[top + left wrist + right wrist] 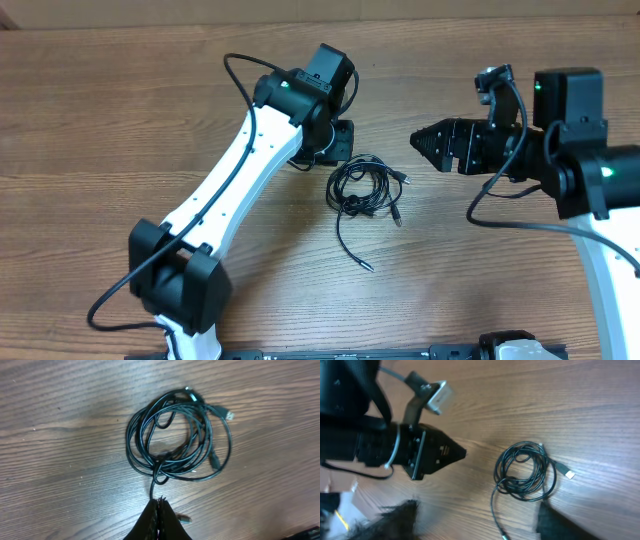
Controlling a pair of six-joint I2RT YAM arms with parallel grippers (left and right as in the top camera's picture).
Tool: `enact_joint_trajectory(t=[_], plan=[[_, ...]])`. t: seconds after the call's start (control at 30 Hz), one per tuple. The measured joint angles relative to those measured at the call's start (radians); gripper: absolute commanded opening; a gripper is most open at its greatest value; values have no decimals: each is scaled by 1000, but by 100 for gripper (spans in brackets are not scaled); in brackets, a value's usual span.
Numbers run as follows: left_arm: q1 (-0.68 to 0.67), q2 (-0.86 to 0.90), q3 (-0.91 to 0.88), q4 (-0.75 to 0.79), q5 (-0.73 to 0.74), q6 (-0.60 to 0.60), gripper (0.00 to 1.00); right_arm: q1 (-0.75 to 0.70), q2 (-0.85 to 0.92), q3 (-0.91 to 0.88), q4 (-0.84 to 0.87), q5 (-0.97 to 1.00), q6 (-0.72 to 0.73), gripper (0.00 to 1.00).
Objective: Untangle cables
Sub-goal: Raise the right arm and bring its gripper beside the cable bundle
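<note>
Left claw (160,510) pinched shut, empty, just short of the coil, right claw (418,140) open and empty nearby, cables (365,188) bundled loosely on table (120,120) between them; light, floppy, probably best pinched at the free tail (350,250).

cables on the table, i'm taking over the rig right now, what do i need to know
Left gripper: shut, nothing visibly held, beside the bundle.
Right gripper: open, empty, on the other side of the bundle and clear of it.
Cables: one tangled coil on the table between the arms; a loose tail trails out toward the arm bases.
Done: nothing separated yet.
Left: probably take a free end and draw the cords apart one at a time.
</note>
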Motion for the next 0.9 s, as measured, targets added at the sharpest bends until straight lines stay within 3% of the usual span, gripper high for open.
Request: enact_joint_trajectory(t=[0.17,0.3,0.33,0.4,0.47,0.73,0.9], plan=[[0,87,0,4,0,0,5,0,64,0,-18,-19,9,58],[0,172,-1,12,5,-1,15,0,143,0,-22,-20,39,59],[0,185,-1,18,5,0,18,0,162,0,-26,-20,42,59],[0,209,-1,34,5,1,36,0,203,0,-27,-21,47,58],[0,225,-1,60,4,5,42,0,243,0,-31,-21,48,58],[0,237,-2,172,-4,1,42,0,351,0,-59,-23,69,56],[0,237,-2,169,-50,1,36,0,378,0,-43,-13,105,56]])
